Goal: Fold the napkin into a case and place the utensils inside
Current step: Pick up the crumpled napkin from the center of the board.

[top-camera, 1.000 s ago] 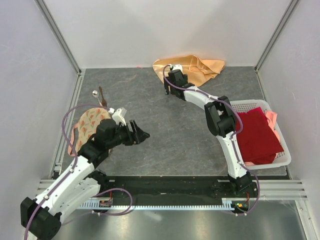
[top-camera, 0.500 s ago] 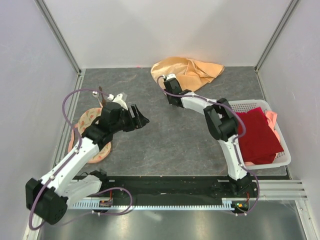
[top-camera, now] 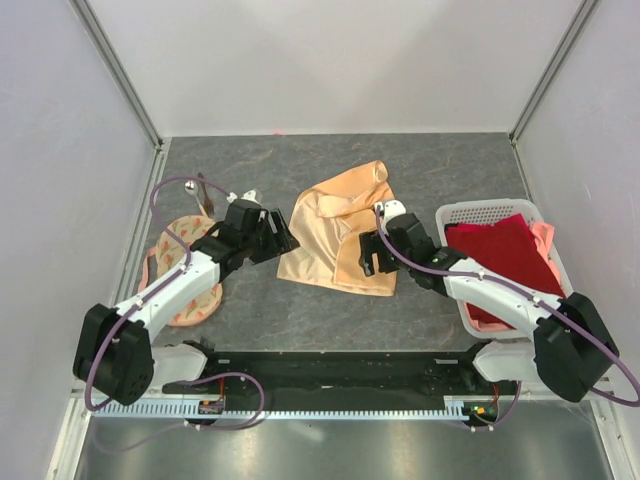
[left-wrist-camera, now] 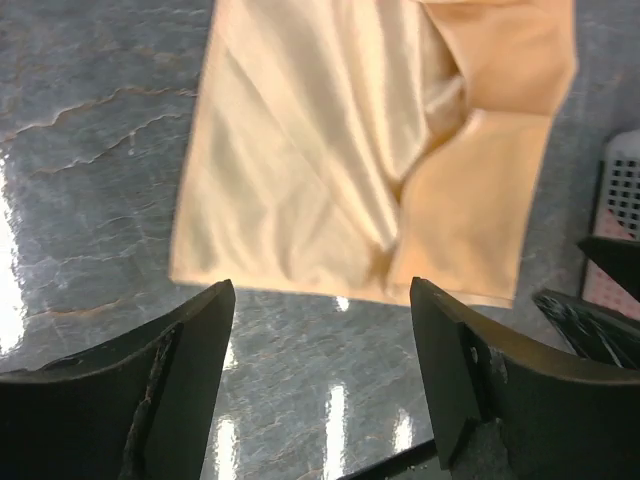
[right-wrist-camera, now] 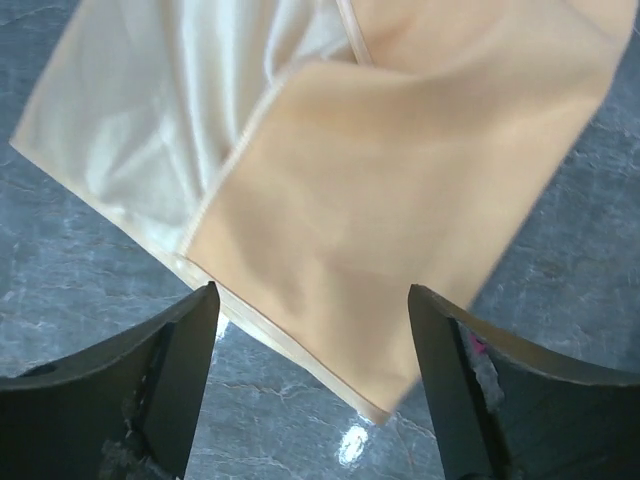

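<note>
The peach-orange napkin (top-camera: 335,228) lies loosely folded and rumpled in the middle of the table. My left gripper (top-camera: 283,240) is open and empty at its left edge; in the left wrist view the napkin (left-wrist-camera: 370,150) lies just beyond my gripper (left-wrist-camera: 322,370). My right gripper (top-camera: 372,256) is open over the napkin's near right corner; in the right wrist view the napkin (right-wrist-camera: 380,180) lies between and beyond my gripper (right-wrist-camera: 312,370). The silver spoon (top-camera: 190,186) and brown stick (top-camera: 205,195) lie at the far left. No case is formed.
A round cream printed cloth (top-camera: 185,275) lies under my left arm. A white lattice basket (top-camera: 480,212) holding a dark red cloth (top-camera: 505,258) stands at the right, and its rim shows in the left wrist view (left-wrist-camera: 622,200). Walls close in the back and sides.
The napkin has moved from the back edge to the middle of the table along with my right arm. My left gripper has hardly moved across and is now at the napkin's left edge.
</note>
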Robot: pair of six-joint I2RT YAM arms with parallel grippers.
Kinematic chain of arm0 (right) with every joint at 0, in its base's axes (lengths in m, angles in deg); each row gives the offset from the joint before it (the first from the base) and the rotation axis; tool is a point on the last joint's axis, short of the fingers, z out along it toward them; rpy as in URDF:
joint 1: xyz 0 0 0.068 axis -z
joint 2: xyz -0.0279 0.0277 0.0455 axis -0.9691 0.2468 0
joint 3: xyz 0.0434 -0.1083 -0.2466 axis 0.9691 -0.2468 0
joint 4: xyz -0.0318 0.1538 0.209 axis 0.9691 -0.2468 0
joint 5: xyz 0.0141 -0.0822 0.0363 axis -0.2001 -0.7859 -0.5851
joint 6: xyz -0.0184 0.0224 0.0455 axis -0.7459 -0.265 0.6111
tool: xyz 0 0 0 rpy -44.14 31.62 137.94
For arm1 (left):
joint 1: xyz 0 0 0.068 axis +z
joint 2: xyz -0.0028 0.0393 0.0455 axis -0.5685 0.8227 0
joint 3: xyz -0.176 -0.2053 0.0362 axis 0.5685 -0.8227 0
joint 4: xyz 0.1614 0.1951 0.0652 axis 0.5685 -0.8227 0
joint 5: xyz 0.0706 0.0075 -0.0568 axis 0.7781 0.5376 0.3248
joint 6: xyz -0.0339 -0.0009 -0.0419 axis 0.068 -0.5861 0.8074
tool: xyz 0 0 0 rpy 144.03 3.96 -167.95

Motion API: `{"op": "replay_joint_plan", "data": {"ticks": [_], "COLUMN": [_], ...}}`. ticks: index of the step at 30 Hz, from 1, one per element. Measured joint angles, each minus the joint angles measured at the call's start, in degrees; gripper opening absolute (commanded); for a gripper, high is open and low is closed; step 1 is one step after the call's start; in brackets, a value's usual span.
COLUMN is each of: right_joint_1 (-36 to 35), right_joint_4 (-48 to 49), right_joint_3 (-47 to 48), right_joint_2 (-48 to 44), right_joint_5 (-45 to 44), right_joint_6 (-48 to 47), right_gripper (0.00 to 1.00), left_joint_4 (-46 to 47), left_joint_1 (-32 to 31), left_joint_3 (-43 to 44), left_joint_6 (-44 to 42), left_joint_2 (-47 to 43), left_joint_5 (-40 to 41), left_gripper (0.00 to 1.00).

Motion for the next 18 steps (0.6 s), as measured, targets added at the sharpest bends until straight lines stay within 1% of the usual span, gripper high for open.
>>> {"op": "replay_joint_plan", "data": {"ticks": [2,4,5,6,7,8,10,13,15,18], "right_joint_1": [0.0,-0.4,-0.7,-1.3,-2.3,-3.3,-6.8,-10.8,-13.0,-15.5], "right_joint_4": [0.0,-0.3,-0.3,-0.4,-0.5,-0.5,-0.6,-1.6,-2.4,-4.4], "right_joint_3": [0.9,2.6,3.8,5.2,6.7,7.9,10.2,11.4,12.2,14.6], "right_joint_2": [0.1,2.2,3.8,5.8,7.9,9.8,13.8,17.1,18.7,21.6], "right_joint_5": [1.4,2.6,3.0,3.4,3.3,3.1,1.5,-1.1,-3.1,-6.6], "right_joint_6": [-0.3,-0.3,-0.4,-0.5,-0.6,-0.7,-0.3,-0.1,0.0,0.7], "right_gripper": [0.86,0.75,0.63,0.59,0.57,0.53,0.52,0.53,0.59,0.59], "left_joint_4": [-0.6,-1.4,-1.6,-1.6,-1.7,-1.7,-2.3,-2.6,-2.8,-3.0], "left_joint_1": [0.0,0.0,0.1,0.1,0.1,0.1,0.1,0.1,0.1,0.1], "left_joint_3": [0.0,-0.3,-0.5,-0.9,-1.5,-2.1,-3.5,-5.7,-6.9,-8.2], "left_joint_6": [0.5,0.9,1.0,1.1,1.3,1.4,1.6,2.1,2.4,2.7], "left_joint_2": [1.3,1.5,1.4,1.2,1.0,0.8,0.2,-0.6,-1.0,-0.8], "left_joint_5": [1.7,3.3,3.7,4.1,4.4,4.4,4.4,4.2,4.1,4.0], "left_gripper": [0.76,0.74,0.72,0.70,0.66,0.64,0.62,0.62,0.62,0.61]}}
